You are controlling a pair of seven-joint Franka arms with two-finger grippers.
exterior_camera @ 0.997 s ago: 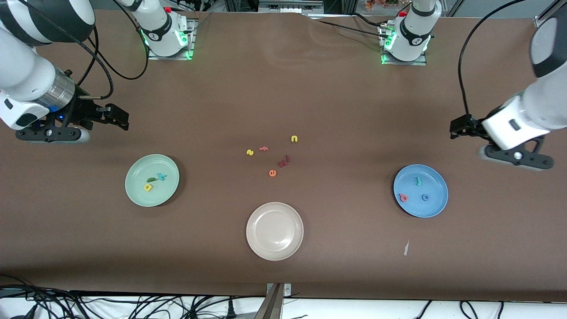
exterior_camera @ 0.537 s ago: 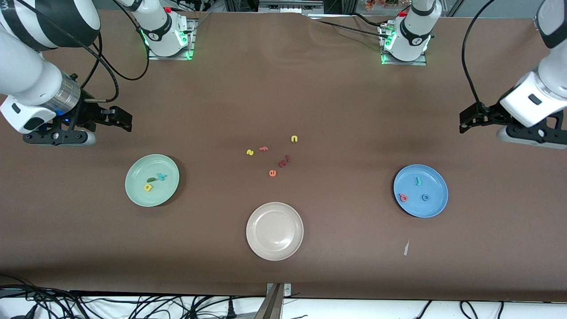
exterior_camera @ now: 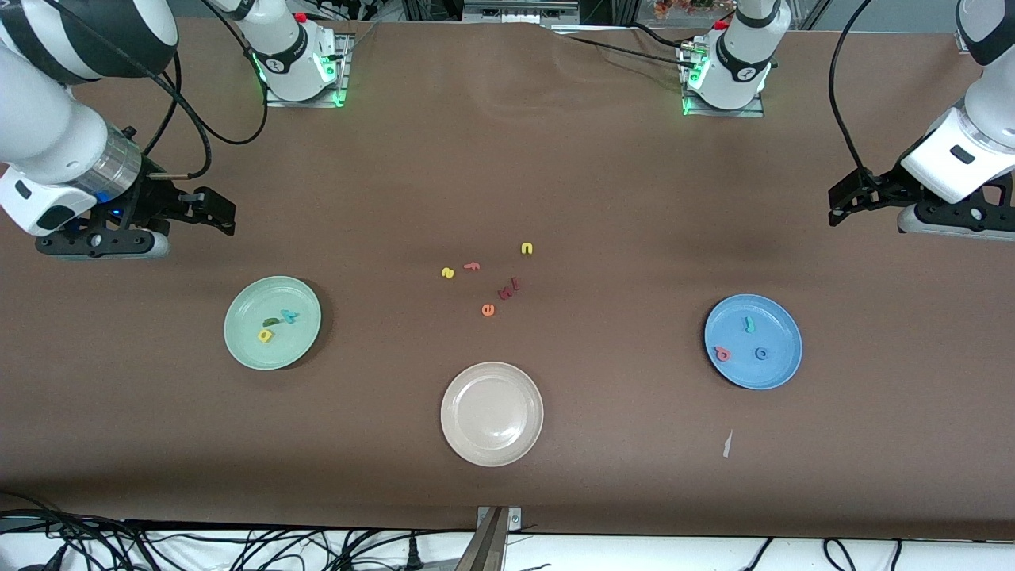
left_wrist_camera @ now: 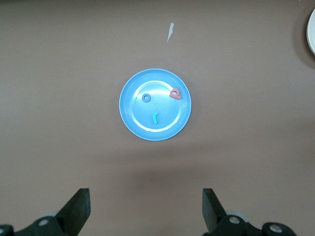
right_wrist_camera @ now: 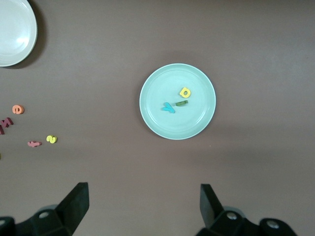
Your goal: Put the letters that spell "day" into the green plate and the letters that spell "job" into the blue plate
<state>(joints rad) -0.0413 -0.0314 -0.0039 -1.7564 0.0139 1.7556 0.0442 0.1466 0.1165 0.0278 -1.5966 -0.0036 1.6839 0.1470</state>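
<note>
The green plate holds the yellow d, dark green a and teal y. In the blue plate lie the teal j, blue o and salmon b. My right gripper hangs open and empty above bare table near the green plate, toward the bases. My left gripper is likewise open and empty, over bare table by the blue plate. Both wrist views show wide-apart fingers with nothing between them.
A beige plate sits mid-table, nearest the front camera, with nothing in it. Loose letters lie in the middle: a yellow n, another small yellow letter, an f, an orange e, dark red ones. A white scrap lies near the blue plate.
The left arm has pulled its open gripper away from the blue plate, toward the bases and its end of the table. The right gripper has barely shifted. No letter has moved.
</note>
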